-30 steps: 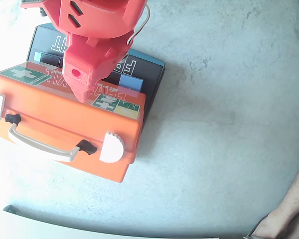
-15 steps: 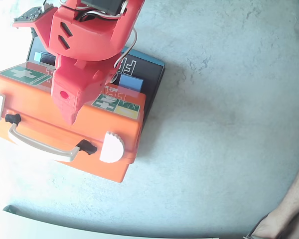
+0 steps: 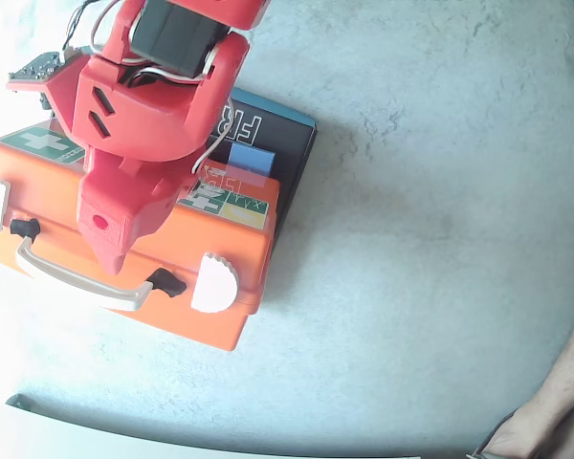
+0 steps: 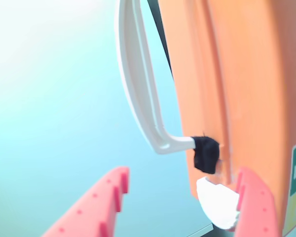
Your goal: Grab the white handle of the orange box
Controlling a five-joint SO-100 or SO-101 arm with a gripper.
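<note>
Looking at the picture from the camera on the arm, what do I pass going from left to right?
Left red finger → white handle → black hinge → white latch → right red finger, against the orange box.

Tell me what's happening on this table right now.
A red robot arm is reaching down over an orange first-aid box, going for its white handle. The gripper is open, its two red fingers spread apart, and in the wrist view the handle sits ahead of them, not yet between them. Nothing is gripped so far. The box rests partly on a black case on the grey table. A person's foot shows at the lower right corner of the fixed view.
</note>
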